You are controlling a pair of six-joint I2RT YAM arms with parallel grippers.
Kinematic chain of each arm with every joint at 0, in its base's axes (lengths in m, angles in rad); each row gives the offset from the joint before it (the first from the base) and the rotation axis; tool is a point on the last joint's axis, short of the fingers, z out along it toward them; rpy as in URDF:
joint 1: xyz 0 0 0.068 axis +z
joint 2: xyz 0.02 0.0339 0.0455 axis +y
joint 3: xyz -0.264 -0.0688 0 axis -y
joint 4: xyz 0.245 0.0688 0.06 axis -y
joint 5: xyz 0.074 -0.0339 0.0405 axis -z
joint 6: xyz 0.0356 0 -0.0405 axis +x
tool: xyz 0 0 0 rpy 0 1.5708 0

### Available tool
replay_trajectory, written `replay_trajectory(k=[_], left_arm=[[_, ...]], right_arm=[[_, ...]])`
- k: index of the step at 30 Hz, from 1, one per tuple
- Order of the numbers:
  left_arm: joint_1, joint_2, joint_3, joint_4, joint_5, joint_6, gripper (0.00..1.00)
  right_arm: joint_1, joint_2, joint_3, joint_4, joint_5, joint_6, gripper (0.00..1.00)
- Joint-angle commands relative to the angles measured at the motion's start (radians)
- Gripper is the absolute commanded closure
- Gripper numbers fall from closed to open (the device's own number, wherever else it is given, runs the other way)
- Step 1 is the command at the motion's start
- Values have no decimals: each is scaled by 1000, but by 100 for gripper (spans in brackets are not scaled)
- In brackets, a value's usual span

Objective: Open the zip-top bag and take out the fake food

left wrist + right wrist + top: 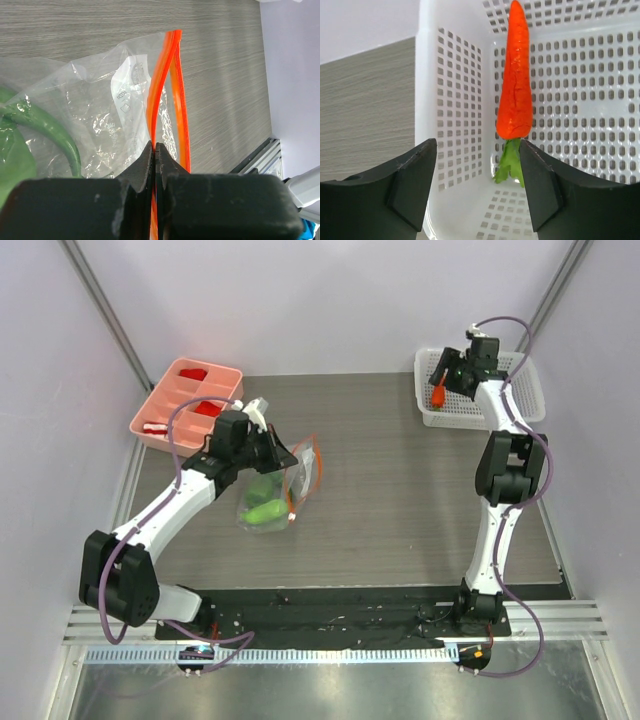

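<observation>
The clear zip-top bag [283, 490] lies left of the table's middle, its orange-red zip strip [161, 90] parted. My left gripper [281, 457] is shut on one lip of that strip, shown up close in the left wrist view [155, 146]. Green fake food [264, 511] stays inside the bag; a dark green chili [47, 127] shows through the plastic. My right gripper [443, 373] is open over the white mesh basket [531, 390]. The orange carrot [516, 80] lies in the basket, just beyond my open right fingertips [525, 150], its green leaves beside the right finger.
A pink divided tray [185, 400] with small red blocks stands at the back left. Pale walls close in the table's sides. A black mat and metal rail run along the near edge [330, 625].
</observation>
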Motion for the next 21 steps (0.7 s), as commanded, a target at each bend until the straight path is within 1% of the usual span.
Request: replay_trajectory(k=[1,3,5,6,7,8,9,11,12,13,14,15,17,18,21], left_arm=[[6,-25,8,46,16,1,100],[7,-29,10,46,15,3,100],[7,-32,8,46,9,7,100],[7,-35,8,46,10,9,100],[7,-36,10,44,9,12,100],[7,-38,11,46,9,14,100],[7,-39,11,46,6,17,100],[9,-42,11,46,6,18,100],[9,-44,11,47,4,20,100],[9,-41,11,49,7,20,100],[9,-41,11,49,9,21,100],[9,-41,10,49,9,21,100],[9,-47,10,52,10,23,100],[9,-47,8,55,12,23,100],[10,-50,10,58,16,21,100]], right_arm=[[4,-129,-26,-54,81,57,27],[19,-185,-97,-59,118,86,26],[41,-283,-157,-57,173,126,26],[74,-314,-215,-51,183,137,26],[91,-381,-245,-51,186,151,26],[100,-415,-272,-49,251,184,26],[175,-448,-337,-33,255,186,28],[246,-546,-400,-10,256,195,28],[278,-580,-465,18,258,208,30],[348,-607,-498,38,249,209,31],[376,-658,-530,52,235,215,32],[404,-681,-603,93,203,249,38],[473,-753,-683,150,123,283,47],[493,-773,-760,211,82,313,49],[585,-837,-861,300,49,350,58]])
